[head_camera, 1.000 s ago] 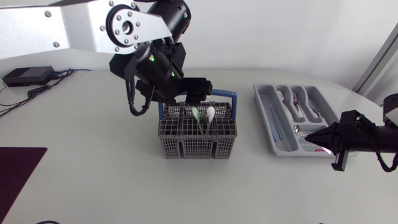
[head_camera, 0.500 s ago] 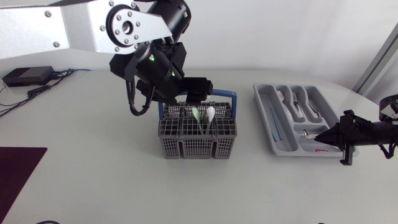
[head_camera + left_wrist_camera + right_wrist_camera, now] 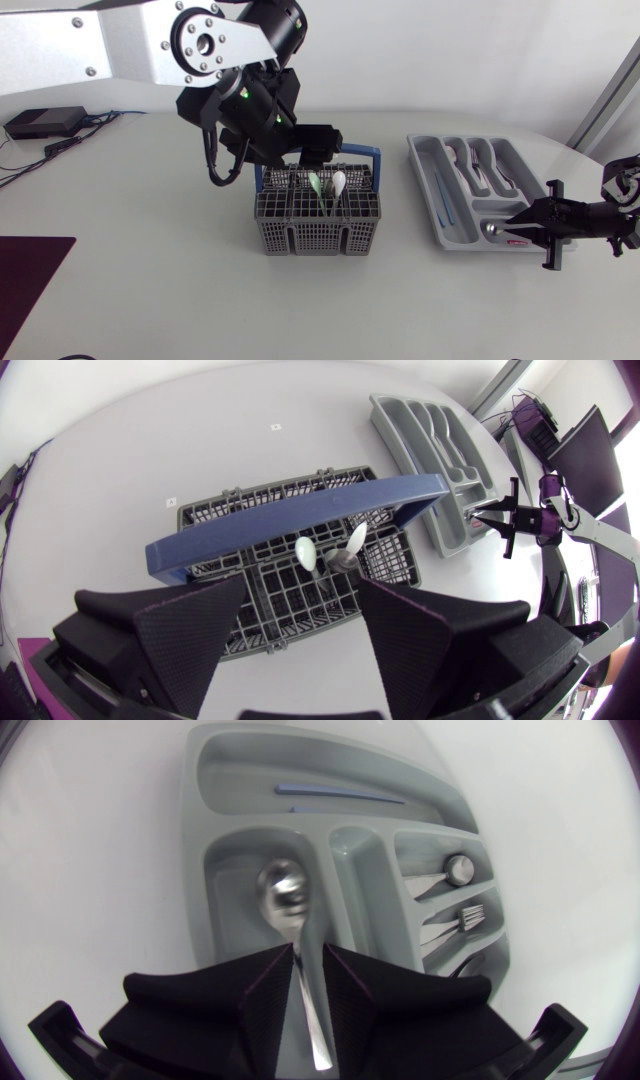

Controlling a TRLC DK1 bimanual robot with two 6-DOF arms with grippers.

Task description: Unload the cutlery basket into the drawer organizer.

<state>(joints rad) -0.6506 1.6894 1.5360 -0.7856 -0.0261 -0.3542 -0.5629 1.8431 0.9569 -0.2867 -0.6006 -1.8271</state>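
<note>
Right wrist view: right gripper pinches the spoon by its handle, bowl over an organizer compartment; steel looks stiff, light, slippery, so grip mid-handle. Left gripper gapes above the basket

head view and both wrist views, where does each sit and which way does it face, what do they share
Head view: fixed above the table, looking down on basket and organizer; left arm and right arm enter from the sides.
Left wrist view: on the left arm's last link, looking down into the basket; open left gripper shows.
Right wrist view: on the right arm, facing down into the organizer; right gripper shut on a spoon.
Shared: all three show the organizer; head and left wrist views share the basket.
</note>
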